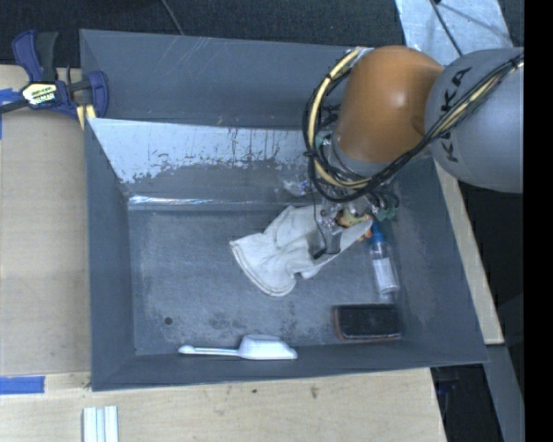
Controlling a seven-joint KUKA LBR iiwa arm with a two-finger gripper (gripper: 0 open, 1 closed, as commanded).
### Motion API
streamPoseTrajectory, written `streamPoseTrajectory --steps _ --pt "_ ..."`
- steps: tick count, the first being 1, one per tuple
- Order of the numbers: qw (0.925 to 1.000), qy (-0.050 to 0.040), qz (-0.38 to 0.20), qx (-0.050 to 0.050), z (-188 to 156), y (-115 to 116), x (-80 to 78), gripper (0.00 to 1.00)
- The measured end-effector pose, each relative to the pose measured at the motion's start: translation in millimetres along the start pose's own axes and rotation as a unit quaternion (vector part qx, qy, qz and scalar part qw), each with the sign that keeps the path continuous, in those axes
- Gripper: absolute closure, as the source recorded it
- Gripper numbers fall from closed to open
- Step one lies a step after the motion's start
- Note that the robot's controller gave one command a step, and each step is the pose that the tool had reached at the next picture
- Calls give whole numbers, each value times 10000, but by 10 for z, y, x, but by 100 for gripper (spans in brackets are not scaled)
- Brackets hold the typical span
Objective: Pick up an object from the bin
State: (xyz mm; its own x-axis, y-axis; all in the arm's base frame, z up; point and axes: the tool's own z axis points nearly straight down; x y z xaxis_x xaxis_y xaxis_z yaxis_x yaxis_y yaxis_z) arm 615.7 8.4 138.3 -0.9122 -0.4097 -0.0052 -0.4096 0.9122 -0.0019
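- The orange cover (387, 95) on the robot's wrist stands highest and so nearest the camera, in the upper right of the frame. Below it the end effector (326, 239) hangs low in the bin (111, 247), right of centre. Whether it is open or closed I cannot tell, since cables and shadow hide that.
- At the bottom, left of centre, a white plastic spoon (244, 348) lies along the foot of the lower wall, well apart from the end effector.
- In the middle lies a crumpled white cloth (269, 254). The end effector is over its right edge and seems to touch it, so this is probably the thing to pick.
- Right of the cloth, a small clear bottle (382, 267) with a blue cap lies just beside the end effector. Below it, at the lower right, sits a flat black case (367, 321).
- Risk: the cloth is limp, so a pinch on one thin fold could slip free on the lift. A trailing corner could also nudge the bottle.
- Room: the left half of the floor is bare. The right wall is near the bottle and the arm, so straight up looks the freest way out.
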Motion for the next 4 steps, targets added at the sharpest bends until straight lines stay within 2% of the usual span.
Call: streamPoseTrajectory --steps 1,2,3,4 --pt "9993 -2 367 -3 -3 -79 -91 0" --pt "9917 8 -1289 -4 423 -60 -98 0" --pt "9915 4 -1299 -20 652 -207 12 100" --pt "9915 4 -1298 -21 652 -207 12 100"
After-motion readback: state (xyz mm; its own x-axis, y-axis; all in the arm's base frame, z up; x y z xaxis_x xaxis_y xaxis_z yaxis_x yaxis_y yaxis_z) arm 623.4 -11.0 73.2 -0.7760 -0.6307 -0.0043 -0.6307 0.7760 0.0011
